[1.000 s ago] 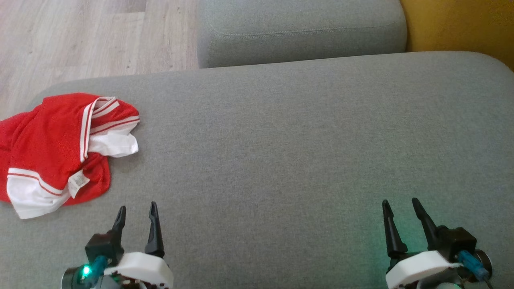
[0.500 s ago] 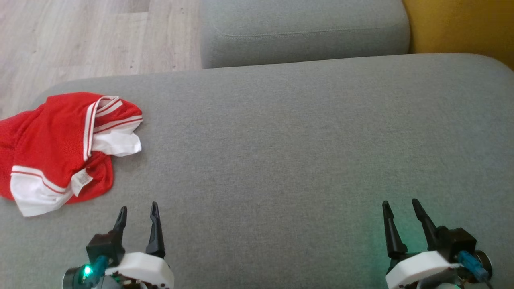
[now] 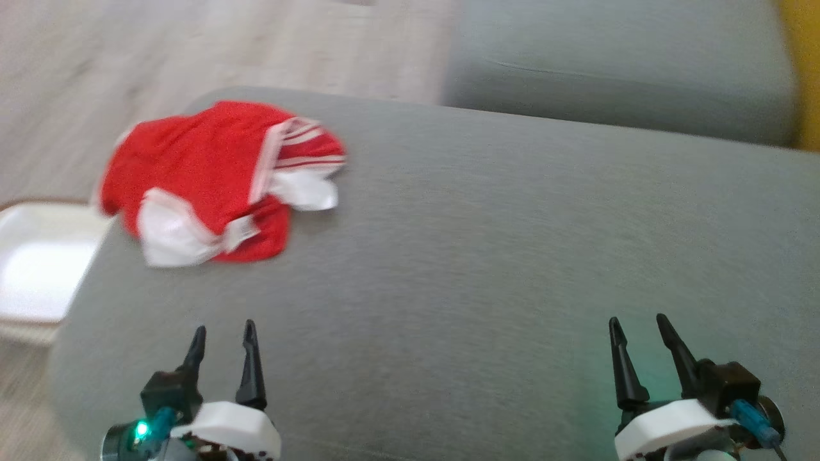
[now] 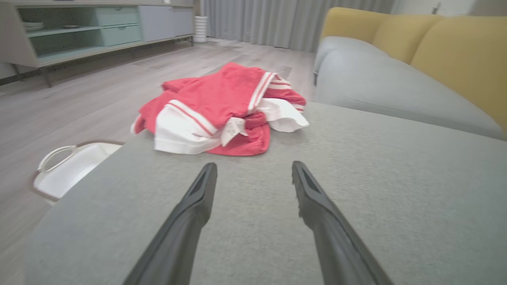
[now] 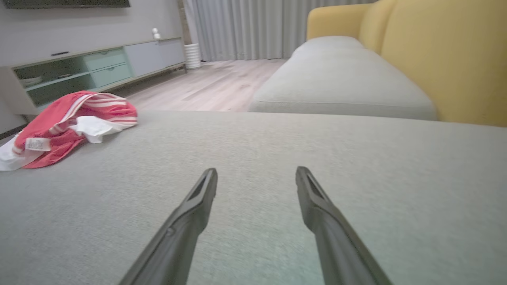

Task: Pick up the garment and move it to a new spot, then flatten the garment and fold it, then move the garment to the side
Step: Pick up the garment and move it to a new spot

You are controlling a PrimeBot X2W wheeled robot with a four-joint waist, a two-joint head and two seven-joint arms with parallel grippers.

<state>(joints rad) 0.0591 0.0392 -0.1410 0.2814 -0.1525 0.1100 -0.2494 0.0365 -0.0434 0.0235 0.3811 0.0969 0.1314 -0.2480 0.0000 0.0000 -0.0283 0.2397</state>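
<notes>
The crumpled red-and-white garment (image 3: 218,179) lies at the far left corner of the grey cushion (image 3: 480,256), well apart from the left claw (image 3: 224,325) and the right claw (image 3: 637,317), which hover over the near edge, each spread wide and holding nothing.

garment (image 3: 218,182) on ottoman (image 3: 480,256) left, tray (image 3: 38,262) beside
</notes>
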